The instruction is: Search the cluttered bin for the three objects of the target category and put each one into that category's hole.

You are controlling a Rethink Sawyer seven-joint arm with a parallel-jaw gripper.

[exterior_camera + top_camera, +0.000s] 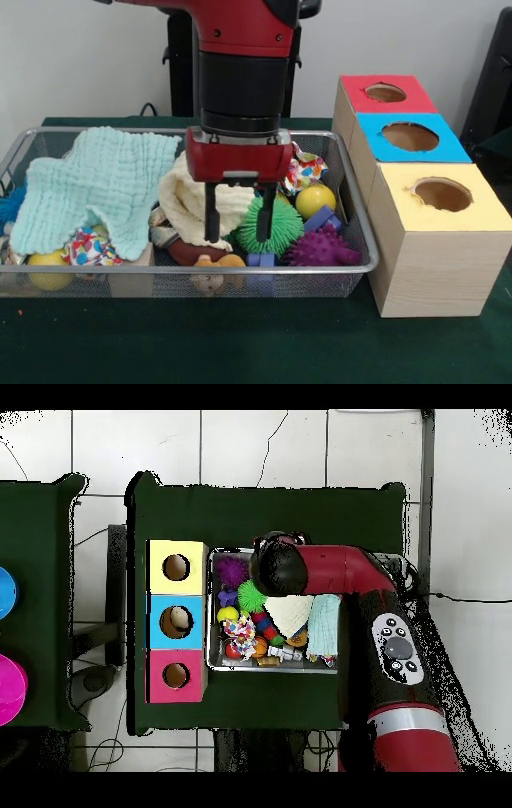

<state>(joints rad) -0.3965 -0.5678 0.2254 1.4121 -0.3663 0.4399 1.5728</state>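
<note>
The wire mesh bin lies across the table, full of clutter. My gripper hangs open and empty over its middle, fingers pointing down between a cream cloth and a green spiky ball. Beside the ball lie a purple spiky ball, a yellow ball and a blue block. A mint cloth covers the left half. Three boxes with round holes stand right of the bin: red, blue, yellow. In the overhead view my arm hides the gripper above the bin.
A second yellow ball, a multicoloured ball, a brown toy and a small toy animal lie along the bin's front. A patterned bundle sits at the back right. Green cloth covers the table.
</note>
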